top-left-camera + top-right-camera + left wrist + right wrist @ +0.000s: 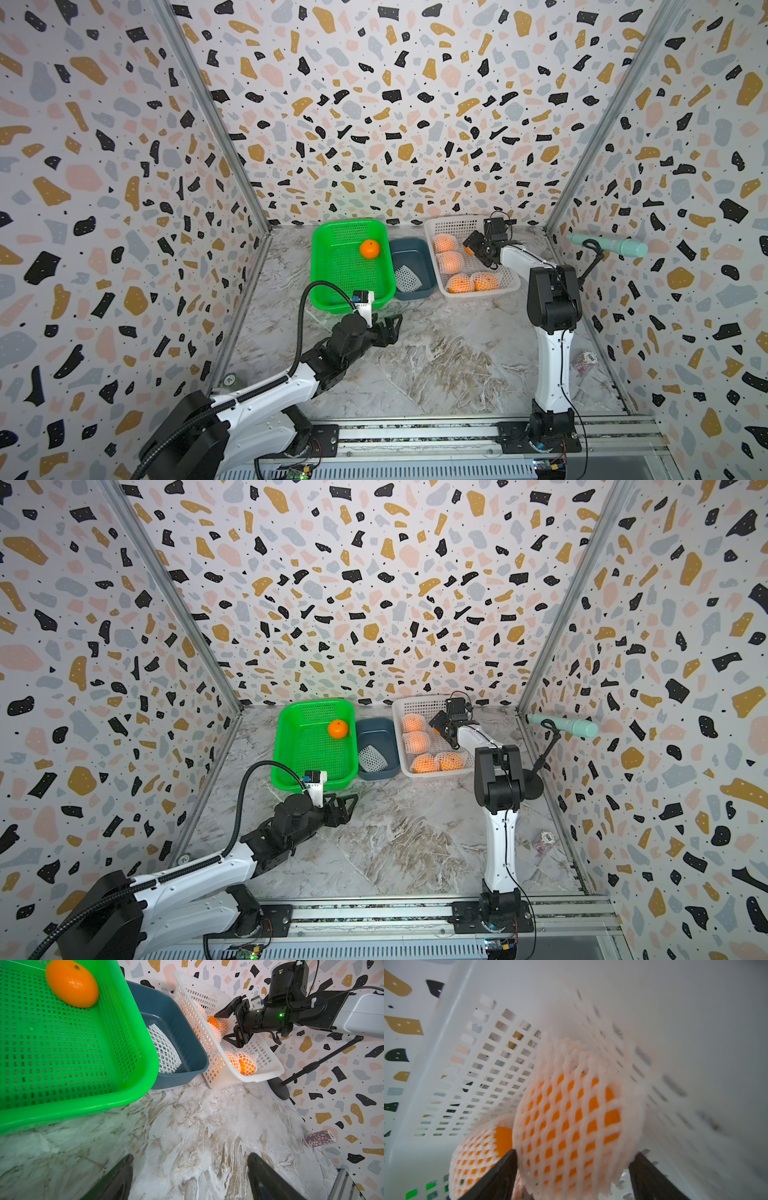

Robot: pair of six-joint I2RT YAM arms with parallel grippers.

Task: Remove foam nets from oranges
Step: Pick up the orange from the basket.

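Observation:
My right gripper (471,249) (575,1152) reaches into the white basket (482,293), open over an orange in its white foam net (571,1115), one finger at each side. Another netted orange (477,1155) lies just beside it. In both top views more netted oranges (451,262) (424,764) lie in that basket. A bare orange (369,249) (71,984) sits in the green basket (332,305). An empty foam net (407,278) (164,1051) lies in the blue bin (413,249). My left gripper (392,330) (189,1167) hovers open over the marble table in front of the green basket, holding nothing.
A black stand (592,259) with a teal cylinder (606,245) stands by the right wall. A small patterned roll (584,359) lies near the right wall. The three containers line the back wall; a metal rail (415,436) runs along the front.

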